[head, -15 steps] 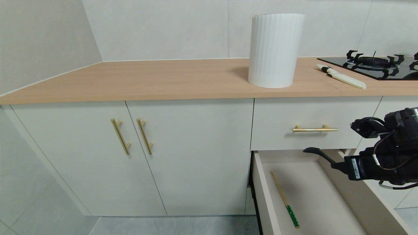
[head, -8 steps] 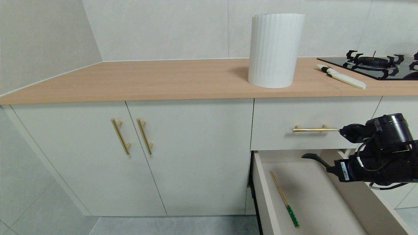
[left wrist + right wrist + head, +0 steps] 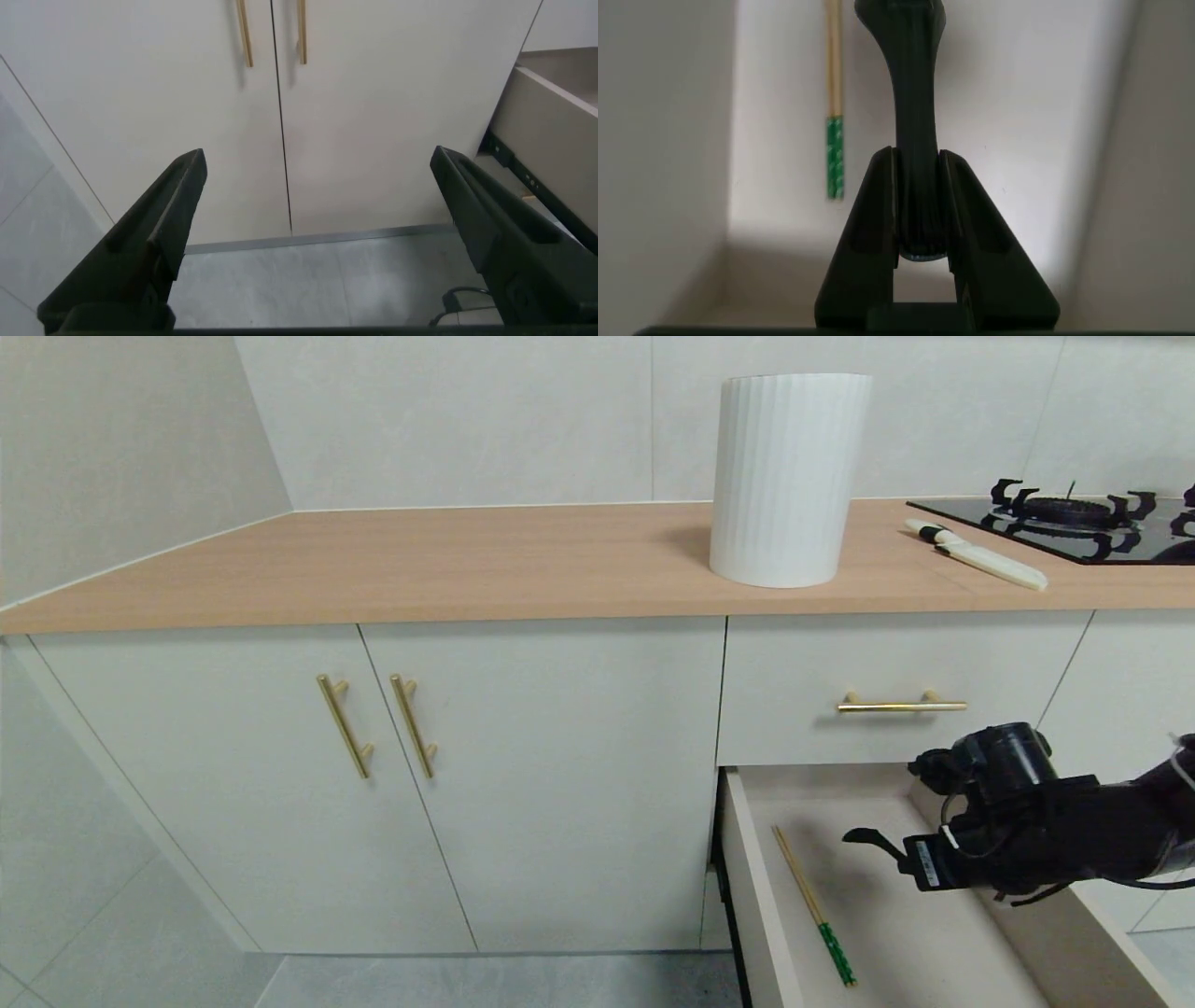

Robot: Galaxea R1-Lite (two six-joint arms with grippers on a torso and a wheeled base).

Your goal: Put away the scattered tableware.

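My right gripper (image 3: 921, 870) hangs over the open lower drawer (image 3: 749, 873), shut on the handle of a black utensil (image 3: 871, 841) whose far end points left, above the drawer floor. From the right wrist, the black utensil (image 3: 910, 84) runs out between the fingers of the right gripper (image 3: 915, 173). A pair of green-tipped chopsticks (image 3: 810, 903) lies along the drawer's left side, also seen as chopsticks (image 3: 834, 112). A white knife (image 3: 976, 555) lies on the counter by the stove. My left gripper (image 3: 318, 215) is open and empty, low in front of the cabinet doors.
A tall white ribbed canister (image 3: 789, 476) stands on the wooden counter (image 3: 420, 565). A black gas stove (image 3: 1074, 523) is at the far right. The upper drawer with a gold handle (image 3: 901, 707) is closed. The open drawer's side (image 3: 551, 121) juts out beside my left gripper.
My right arm has moved left and down into the open drawer, carrying the black utensil closer to the drawer floor and the chopsticks.
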